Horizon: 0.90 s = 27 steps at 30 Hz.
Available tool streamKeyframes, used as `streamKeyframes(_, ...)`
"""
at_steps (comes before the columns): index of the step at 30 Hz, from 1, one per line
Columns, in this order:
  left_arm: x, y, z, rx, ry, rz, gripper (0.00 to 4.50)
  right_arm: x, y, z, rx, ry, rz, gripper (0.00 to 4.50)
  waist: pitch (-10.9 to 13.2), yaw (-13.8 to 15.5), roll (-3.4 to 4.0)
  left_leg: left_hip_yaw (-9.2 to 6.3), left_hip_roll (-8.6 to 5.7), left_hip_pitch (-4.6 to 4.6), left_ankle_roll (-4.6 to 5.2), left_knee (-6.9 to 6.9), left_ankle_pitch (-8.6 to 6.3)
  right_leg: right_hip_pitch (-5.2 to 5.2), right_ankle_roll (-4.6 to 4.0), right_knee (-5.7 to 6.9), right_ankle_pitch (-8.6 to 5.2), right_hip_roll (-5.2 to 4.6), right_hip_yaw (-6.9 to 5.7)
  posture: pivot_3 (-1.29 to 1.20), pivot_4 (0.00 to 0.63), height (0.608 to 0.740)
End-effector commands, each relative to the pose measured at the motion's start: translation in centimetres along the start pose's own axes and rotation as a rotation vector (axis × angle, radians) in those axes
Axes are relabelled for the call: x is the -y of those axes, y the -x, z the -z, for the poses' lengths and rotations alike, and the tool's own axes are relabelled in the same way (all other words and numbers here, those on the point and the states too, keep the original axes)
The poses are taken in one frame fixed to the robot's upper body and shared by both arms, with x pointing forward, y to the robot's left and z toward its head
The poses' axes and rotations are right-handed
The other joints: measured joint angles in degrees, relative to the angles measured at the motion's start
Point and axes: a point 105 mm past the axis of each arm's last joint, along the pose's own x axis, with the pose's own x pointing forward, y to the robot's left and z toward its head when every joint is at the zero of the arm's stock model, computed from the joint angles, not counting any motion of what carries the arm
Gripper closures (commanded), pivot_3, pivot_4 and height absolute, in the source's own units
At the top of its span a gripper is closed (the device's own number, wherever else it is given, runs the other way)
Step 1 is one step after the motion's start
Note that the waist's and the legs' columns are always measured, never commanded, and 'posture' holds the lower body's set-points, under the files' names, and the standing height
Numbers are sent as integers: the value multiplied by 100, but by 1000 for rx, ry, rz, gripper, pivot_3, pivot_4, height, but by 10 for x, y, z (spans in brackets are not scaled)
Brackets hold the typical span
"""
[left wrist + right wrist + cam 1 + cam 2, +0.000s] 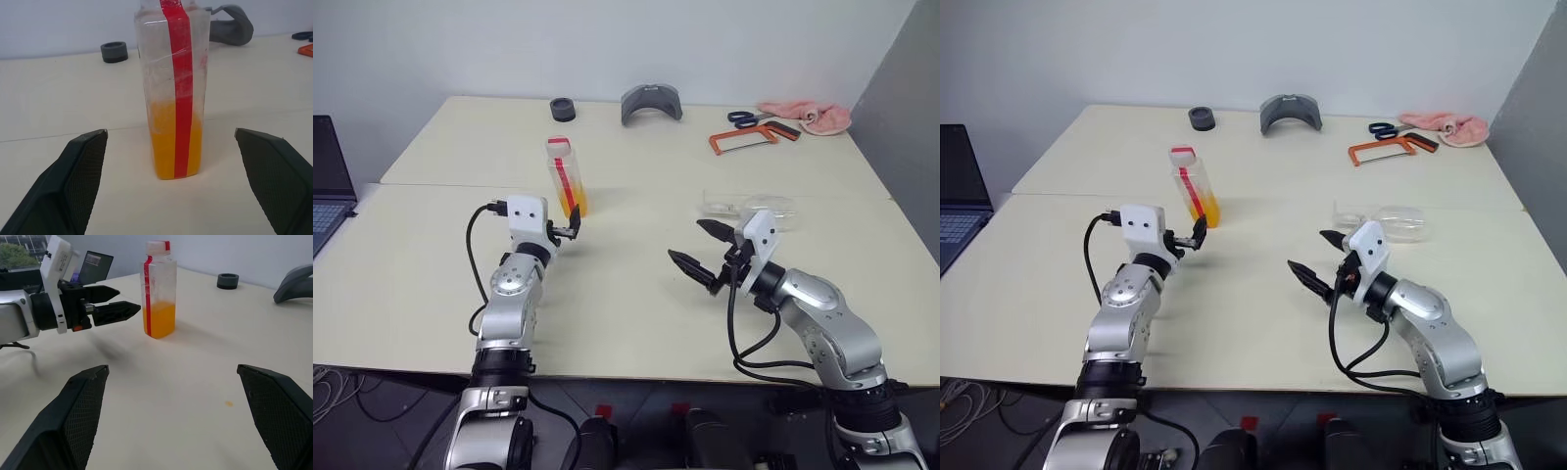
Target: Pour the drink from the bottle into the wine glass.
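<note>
Room evenly bright, soft overhead light, no harsh glare on the table (636, 294). Faint diffuse shadows under the arms & beside the bottle (159, 289). Wrist views slightly soft; near fingers loom large w/ wide-angle stretch.

bottle (565, 177): clear, red stripe, capped, upright on table.
drink (174, 139): orange, fills lower part.
wine glass (1383, 220): clear, lying on its side.

Item count, located relative to the bottle (566, 177):
- One bottle.
- One wine glass (751, 206), lying to its right.
- One black ring (564, 109) and one grey curved part (651, 103), behind it.
- One hacksaw (752, 138), one pair of scissors (747, 118) and one pink cloth (813, 117), behind it to the right.
- One laptop (328, 181), far left.
</note>
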Motion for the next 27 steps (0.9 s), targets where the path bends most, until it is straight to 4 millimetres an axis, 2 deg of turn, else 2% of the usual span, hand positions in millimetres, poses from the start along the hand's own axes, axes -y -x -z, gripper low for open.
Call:
streamKeyframes(1,3,-13,-19,67,-14,-13,27,-6,-2,-14,40,36,-34,0,0,-3,0,1,-1,-1,0,0,0,-1,0,0,0,0,0,0,150,740)
streamKeyframes(15,3,-45,-35,77,-1,-60,27,-8,-9,-19,52,16,-82,0,1,-1,-3,-2,-3,-10,-1,2,0,-7,0,-2,0,-2,-3,0,150,740)
streamKeyframes(27,3,-62,-49,96,18,-69,27,-11,-13,-20,60,11,-88,0,2,-6,-3,-2,-5,-11,-2,2,1,-8,0,-1,0,-1,-5,0,150,740)
